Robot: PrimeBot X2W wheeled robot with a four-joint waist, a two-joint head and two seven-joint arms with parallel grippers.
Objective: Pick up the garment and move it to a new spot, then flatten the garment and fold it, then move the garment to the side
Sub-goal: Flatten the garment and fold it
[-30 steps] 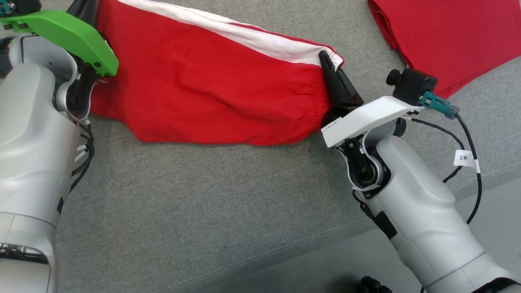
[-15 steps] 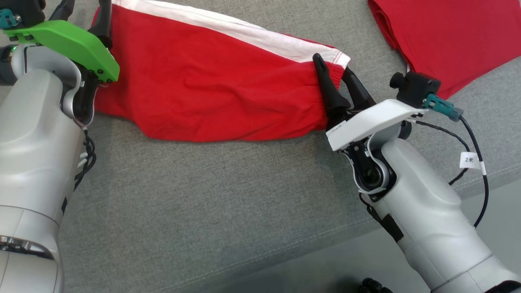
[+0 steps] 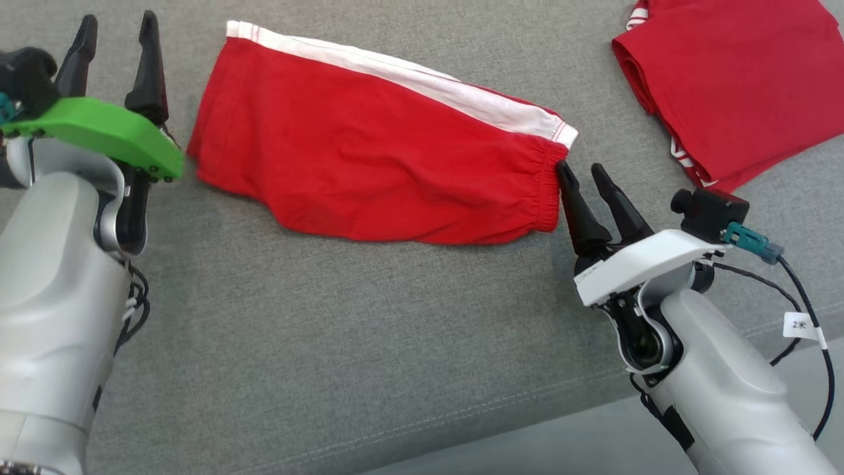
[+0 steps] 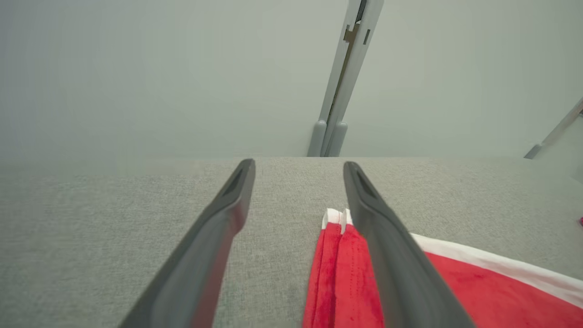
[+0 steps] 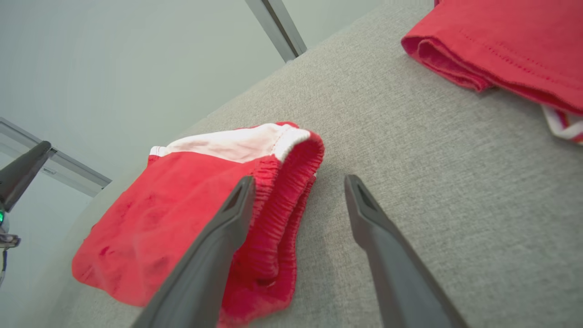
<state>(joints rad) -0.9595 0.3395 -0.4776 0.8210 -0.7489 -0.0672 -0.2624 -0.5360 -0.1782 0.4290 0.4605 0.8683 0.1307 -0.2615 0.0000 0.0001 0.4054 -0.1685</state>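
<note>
Left pincer (image 3: 118,20) and right pincer (image 3: 579,167) released the garment (image 3: 369,158) — both now spread apart.

Probably a robot test room: a grey upholstered surface (image 3: 343,343) with a stitched seam (image 3: 461,415), bare pale surroundings (image 4: 136,68), a grey metal post (image 4: 348,68), a loose tagged cable (image 3: 801,324)

**Q:** Garments shown?
**A:** Two: one pair of red cloth shorts with a white side stripe (image 3: 369,165) and one folded red cloth garment (image 3: 725,86). There is one grey woven surface (image 3: 330,343).

**Q:** Robot parts?
**A:** Two grippers, the left gripper (image 3: 119,21) and the right gripper (image 3: 580,168), each with two dark fingers (image 3: 146,66). Also one green plastic cover (image 3: 99,132), one white plastic cover (image 3: 646,264), one black cable (image 3: 801,290) and one white paper tag (image 3: 799,324).
</note>
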